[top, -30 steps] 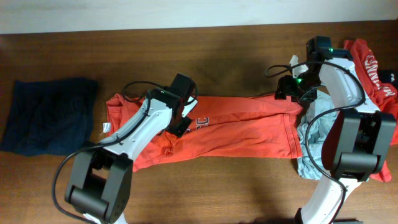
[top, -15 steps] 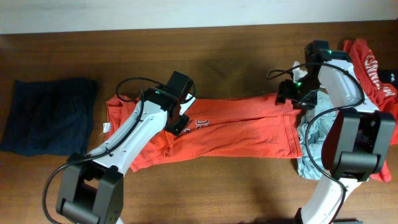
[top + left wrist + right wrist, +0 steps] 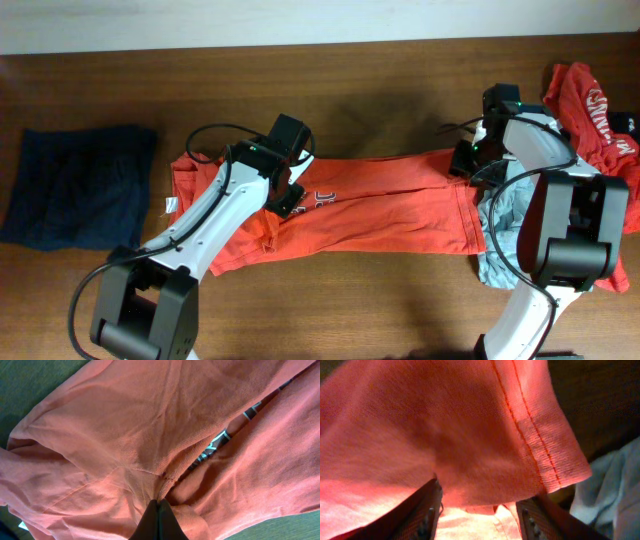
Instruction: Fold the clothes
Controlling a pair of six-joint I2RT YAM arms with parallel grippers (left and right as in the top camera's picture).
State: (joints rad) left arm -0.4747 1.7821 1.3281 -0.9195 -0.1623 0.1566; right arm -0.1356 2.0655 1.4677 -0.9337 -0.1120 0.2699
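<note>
1. Well to the left of the left gripper (image 3: 290,200), a folded navy garment (image 3: 75,185) lies flat on the table (image 3: 350,90). Leave it alone.
2. The left gripper's fingers are pressed together on a small pinch of the orange garment (image 3: 400,200). The pinch sits at a seam junction, just beside the printed lettering.
3. The garment runs from this pinch across to the right gripper (image 3: 465,160). It lies as a long, mostly flat band.
4. In the right wrist view the fingers (image 3: 427,510) stand apart with the double-stitched hem draped between them. They do not yet clamp the cloth.
5. Close them and confirm the hold before moving. Then, as a judgement, lift both ends together and keep the span lightly taut, so the fold line lands straight.
6. Below and to the right of the right gripper lies a grey garment (image 3: 505,205). A red printed shirt (image 3: 595,100) lies further right. Avoid dragging the hem onto either.
</note>
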